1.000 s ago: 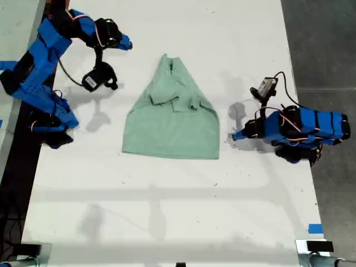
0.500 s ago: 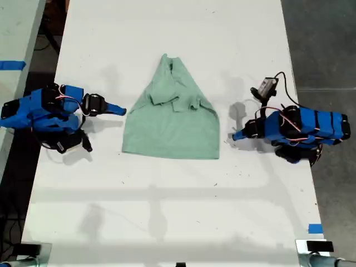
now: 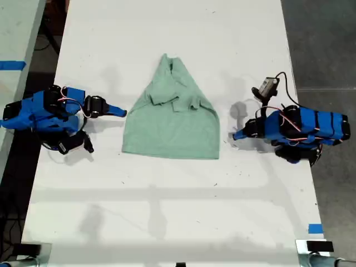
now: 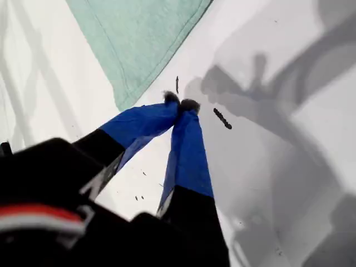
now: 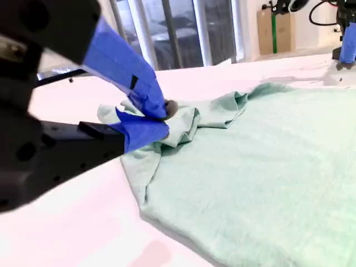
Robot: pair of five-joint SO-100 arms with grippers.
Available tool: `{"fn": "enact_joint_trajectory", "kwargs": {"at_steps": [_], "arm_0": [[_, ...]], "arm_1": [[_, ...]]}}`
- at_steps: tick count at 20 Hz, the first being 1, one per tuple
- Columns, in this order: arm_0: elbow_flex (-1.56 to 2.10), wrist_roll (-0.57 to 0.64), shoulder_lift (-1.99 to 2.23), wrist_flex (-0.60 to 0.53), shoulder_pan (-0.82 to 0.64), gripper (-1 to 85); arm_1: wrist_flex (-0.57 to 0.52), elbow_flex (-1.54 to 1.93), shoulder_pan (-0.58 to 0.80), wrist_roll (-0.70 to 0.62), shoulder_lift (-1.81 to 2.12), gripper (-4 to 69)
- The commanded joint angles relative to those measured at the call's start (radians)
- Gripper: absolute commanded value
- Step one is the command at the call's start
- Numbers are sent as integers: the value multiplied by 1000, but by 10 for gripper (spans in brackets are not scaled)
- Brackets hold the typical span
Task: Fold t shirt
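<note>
My first gripper [image 4: 181, 104]: jaws pressed together, the two dark tips meeting, nothing between them. Jaw faces are wrapped in blue tape, smooth and slightly creased, over a black body. The tips hang just above the white table [image 3: 167, 211], and a hemmed corner of the t shirt [image 4: 139, 39] lies just ahead of them and off to one side, not touching. In the exterior view this gripper [image 3: 236, 135] points at the shirt's near side edge, with a strip of bare table between.

My second gripper [image 5: 165, 118]: blue-taped jaws drawn together at the tips, with a small grey pad showing on the upper one. No cloth is seen between them. The shirt's side edge lies right at the tips; contact cannot be judged from the wrist view. In the exterior view the tip [image 3: 121, 113] sits just beside that edge.

T shirt [image 3: 172, 125]: pale mint green, soft matte knit, lying flat between the two grippers.
- Outline is roughly triangular: a straight, broad hem along one side, narrowing to a point at the far end.
- Both sleeves are folded in over the body, making a rumpled, layered patch near the middle.
- From my second gripper, that bunched fold [image 5: 189, 119] rises just beyond the tips; the rest spreads smooth with faint wrinkles.

Table: white, smooth, with small dark specks and soft grey arm shadows.
</note>
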Motion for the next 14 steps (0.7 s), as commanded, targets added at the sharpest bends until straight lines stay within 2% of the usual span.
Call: {"fn": "enact_joint_trajectory", "kwargs": {"at_steps": [1,14], "arm_0": [[8,-25,9,2,-8,0],[9,-31,9,12,-9,0]], "arm_1": [[6,52,9,17,12,11],[14,55,14,34,12,11]]}}
